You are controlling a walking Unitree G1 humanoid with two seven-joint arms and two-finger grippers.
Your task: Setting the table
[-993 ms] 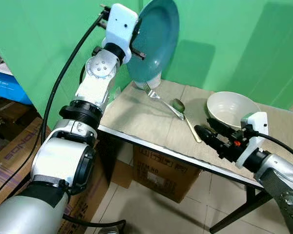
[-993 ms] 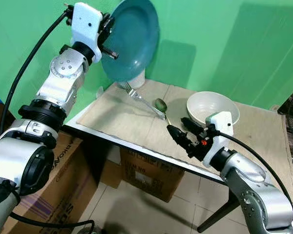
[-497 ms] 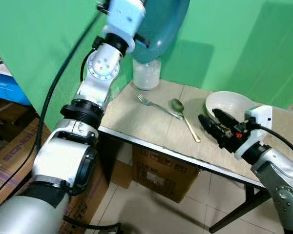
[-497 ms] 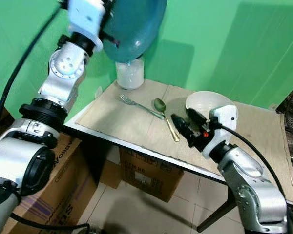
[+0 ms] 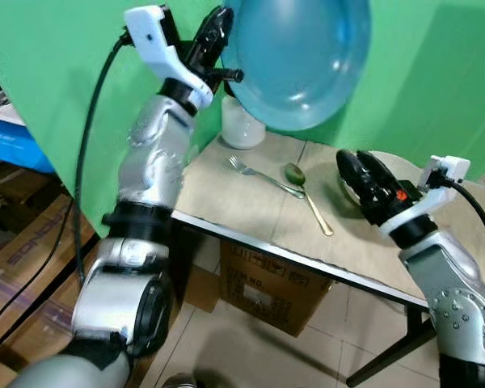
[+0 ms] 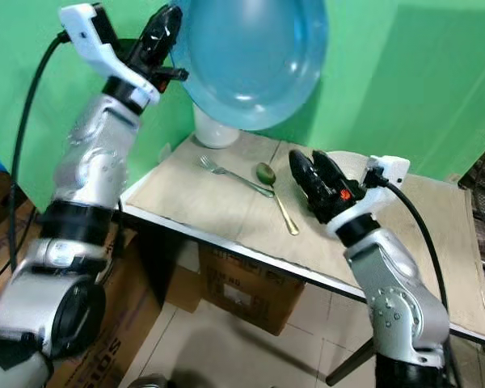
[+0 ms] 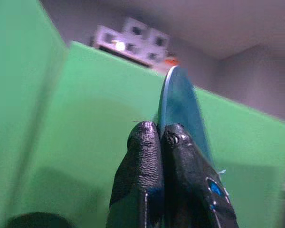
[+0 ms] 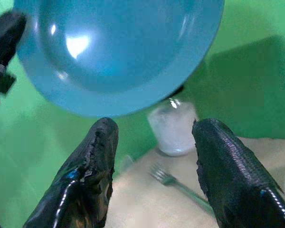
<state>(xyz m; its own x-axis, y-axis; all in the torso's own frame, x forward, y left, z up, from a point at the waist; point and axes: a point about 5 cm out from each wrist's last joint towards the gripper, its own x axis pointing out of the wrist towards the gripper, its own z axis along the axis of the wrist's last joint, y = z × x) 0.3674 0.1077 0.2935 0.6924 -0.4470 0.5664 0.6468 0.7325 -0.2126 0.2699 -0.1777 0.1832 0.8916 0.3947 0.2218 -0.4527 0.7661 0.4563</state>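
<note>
Left eye view: the left end effector [image 5: 218, 32] is raised high, its fingers pinched on the rim of a blue plate [image 5: 299, 61] held in the air above the counter [image 5: 250, 202].
Counter: a fork [image 5: 263, 175] and a spoon [image 5: 307, 198] lie side by side; a white jar [image 5: 241, 128] stands at the back by the green wall.
Right eye view: the right end effector [image 6: 315, 184] hovers over the counter in front of a white bowl [image 6: 352, 162].
Left wrist view: both black fingers [image 7: 147, 180] close together on the plate's edge.
Right wrist view: fingers [image 8: 92, 175] spread apart, empty, pointing toward plate, jar and fork.
</note>
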